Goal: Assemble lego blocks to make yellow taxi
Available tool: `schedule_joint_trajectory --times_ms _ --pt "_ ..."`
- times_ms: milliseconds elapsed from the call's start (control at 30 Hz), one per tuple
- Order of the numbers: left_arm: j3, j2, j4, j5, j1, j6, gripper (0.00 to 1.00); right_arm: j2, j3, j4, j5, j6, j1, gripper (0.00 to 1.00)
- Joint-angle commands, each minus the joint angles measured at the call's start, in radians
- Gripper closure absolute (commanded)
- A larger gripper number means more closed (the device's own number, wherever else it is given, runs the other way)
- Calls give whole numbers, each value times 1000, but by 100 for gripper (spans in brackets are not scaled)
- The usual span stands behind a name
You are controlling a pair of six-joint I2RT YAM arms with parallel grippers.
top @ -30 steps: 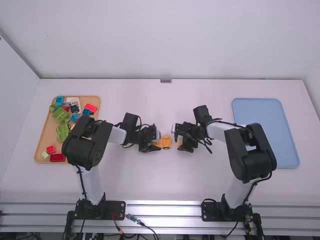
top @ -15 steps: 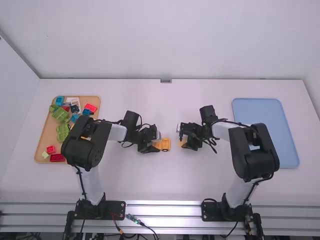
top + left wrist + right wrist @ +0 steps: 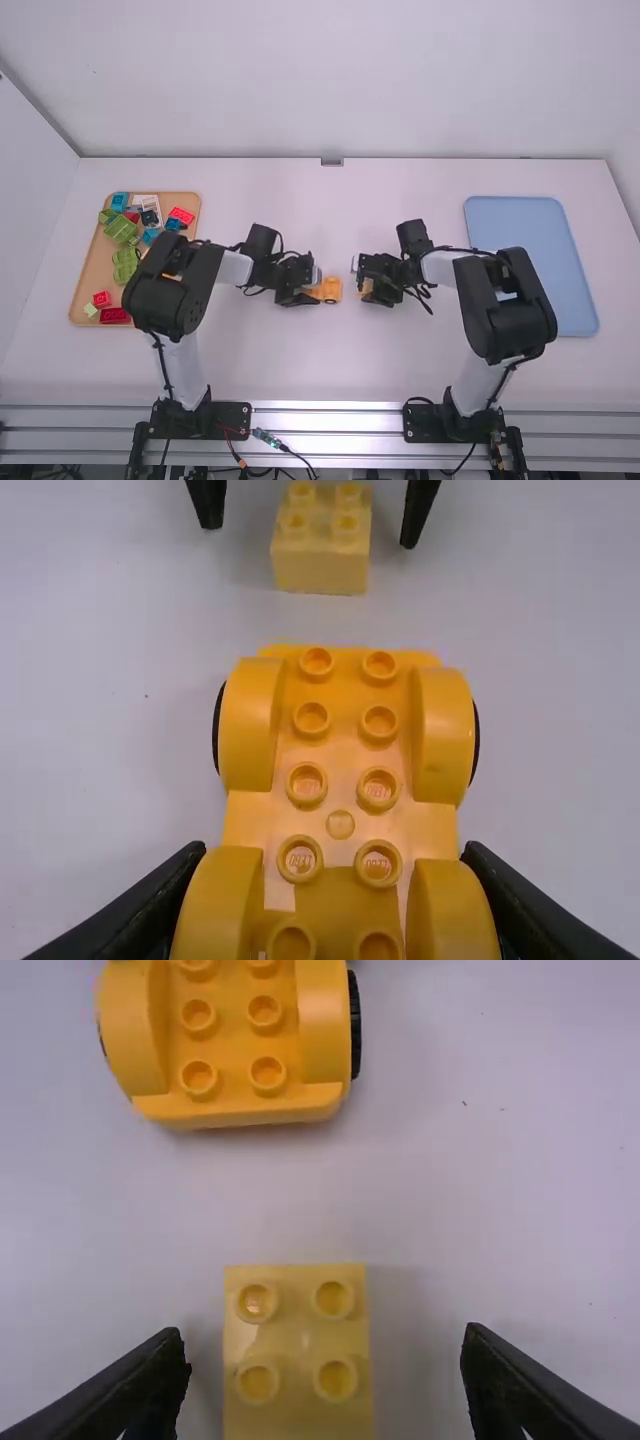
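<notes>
In the high view my left gripper [image 3: 303, 293] is mid-table at the rear part of the yellow-orange car base [image 3: 331, 289]. Seen from the left wrist, the car base [image 3: 341, 750] lies studs up, wheels at its sides, and my left gripper [image 3: 335, 865] is shut on its nearer fenders. Just right of the car, my right gripper [image 3: 364, 290] is low over the table. A pale yellow two-by-two-stud block [image 3: 297, 1355] sits between its open fingers in the right wrist view, with space on both sides; my right gripper [image 3: 325, 1355] touches neither side of it. The block [image 3: 320, 565] stands apart from the car.
At the left a tan tray [image 3: 90, 290] holds loose blocks, with green pieces [image 3: 121, 228], red ones [image 3: 114, 315] and blue ones. A blue tray [image 3: 532, 225] lies at the far right. My left forearm extends close past the tan tray's right side.
My right gripper has shifted a little to the right, away from the car, then slightly back. The left gripper and the car base have stayed put.
</notes>
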State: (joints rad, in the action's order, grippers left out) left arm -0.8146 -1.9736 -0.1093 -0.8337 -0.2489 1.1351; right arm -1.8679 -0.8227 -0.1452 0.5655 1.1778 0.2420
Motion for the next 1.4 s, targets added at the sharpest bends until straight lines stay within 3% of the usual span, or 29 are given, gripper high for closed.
schedule_joint_trajectory --times_ms 0,200,633,1367 --pt "63 -23 -27 63 -6 2 72 -13 6 0 17 -3 -2 28" --pt "102 -23 -121 94 0 -118 74 -13 4 0 17 1 11 30" --pt "7 -23 75 116 0 -64 82 -13 4 4 21 -2 6 41" --pt "66 -23 -30 146 0 -73 85 -13 4 4 21 -3 5 57"
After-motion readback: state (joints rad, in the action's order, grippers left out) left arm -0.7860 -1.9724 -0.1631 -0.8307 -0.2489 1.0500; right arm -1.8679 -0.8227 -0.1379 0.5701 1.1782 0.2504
